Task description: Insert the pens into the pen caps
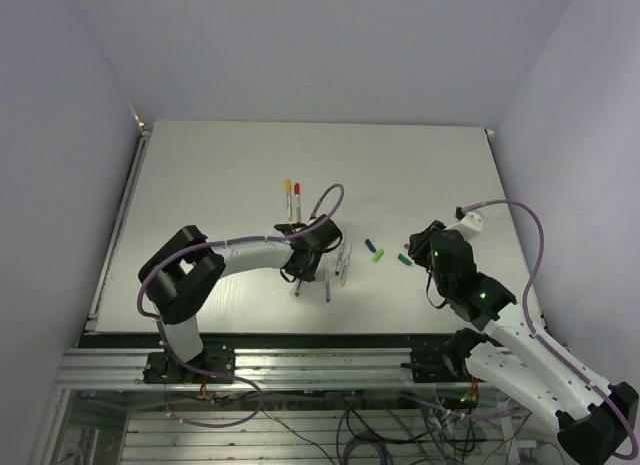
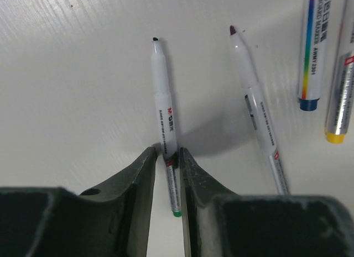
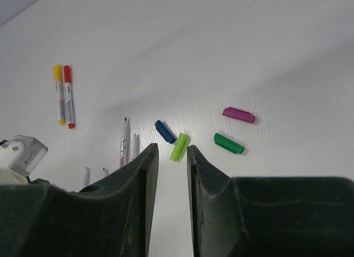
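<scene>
My left gripper (image 2: 167, 155) (image 1: 296, 268) is down at the table with its jaws narrowly apart around an uncapped green-ended pen (image 2: 164, 102); a thin gap shows on the pen's left side. Beside it lie a red-tipped pen (image 2: 254, 102), a blue-ended pen (image 2: 311, 52) and a yellow-ended pen (image 2: 343, 96). My right gripper (image 3: 171, 148) (image 1: 420, 247) is mostly shut and empty, hovering just short of the light green cap (image 3: 180, 146). The blue cap (image 3: 165, 131), dark green cap (image 3: 228, 143) and magenta cap (image 3: 238, 114) lie around it.
Two capped pens, yellow (image 1: 288, 197) and red (image 1: 297, 199), lie side by side farther back on the white table (image 1: 200, 185). The loose pens (image 1: 343, 262) lie between the two grippers. The table's side walls stand left and right.
</scene>
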{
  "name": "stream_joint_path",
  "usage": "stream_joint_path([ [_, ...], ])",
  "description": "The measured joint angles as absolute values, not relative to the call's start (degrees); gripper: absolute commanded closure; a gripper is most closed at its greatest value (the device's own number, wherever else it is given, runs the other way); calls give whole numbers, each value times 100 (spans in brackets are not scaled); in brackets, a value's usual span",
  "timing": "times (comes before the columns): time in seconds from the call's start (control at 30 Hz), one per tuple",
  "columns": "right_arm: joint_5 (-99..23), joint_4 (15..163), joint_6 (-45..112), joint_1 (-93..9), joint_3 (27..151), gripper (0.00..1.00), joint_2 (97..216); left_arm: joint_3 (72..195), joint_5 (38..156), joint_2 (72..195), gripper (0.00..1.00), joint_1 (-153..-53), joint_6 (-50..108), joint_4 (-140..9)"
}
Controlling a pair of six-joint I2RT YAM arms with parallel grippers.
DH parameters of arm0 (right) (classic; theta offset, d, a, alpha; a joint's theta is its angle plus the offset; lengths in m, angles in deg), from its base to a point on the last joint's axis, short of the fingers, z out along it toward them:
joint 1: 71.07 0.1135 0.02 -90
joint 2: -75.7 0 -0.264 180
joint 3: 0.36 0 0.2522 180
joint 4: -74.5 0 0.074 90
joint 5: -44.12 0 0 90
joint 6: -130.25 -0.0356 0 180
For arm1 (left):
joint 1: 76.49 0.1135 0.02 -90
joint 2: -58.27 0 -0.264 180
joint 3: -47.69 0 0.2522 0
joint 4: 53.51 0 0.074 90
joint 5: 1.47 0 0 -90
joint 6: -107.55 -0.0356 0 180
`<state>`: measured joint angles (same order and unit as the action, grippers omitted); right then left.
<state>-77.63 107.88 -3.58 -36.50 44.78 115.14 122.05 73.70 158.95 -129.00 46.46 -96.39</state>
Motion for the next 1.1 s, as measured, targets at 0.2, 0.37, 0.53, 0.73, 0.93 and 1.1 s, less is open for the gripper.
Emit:
stream_joint_path([
  [0.2,-7765,10790,-397,-3650,4463,73,11468,12259,7595,15954,66,-12701,4453,-9766],
  [0.37,-7767,10790,-408,-3650,4463,73,11446,12272,7722,15974,66,-12692,4322,-9786],
  [0.53,-7765,10790,-441,-3650,4461,74,11446,12366,7794,16055,71,-12679,4228,-9851],
  [0.73,-7774,10797,-476,-3650,4430,73,11439,12377,7881,16101,93,-12655,4184,-9825],
  [0.93,-7855,10917,-491,-3650,4417,66,11488,12310,7897,16123,93,-12642,4178,-9736],
  [1.1,-7942,11186,-376,-3659,4583,56,12069,12041,7969,15843,93,-12581,4204,-9436],
])
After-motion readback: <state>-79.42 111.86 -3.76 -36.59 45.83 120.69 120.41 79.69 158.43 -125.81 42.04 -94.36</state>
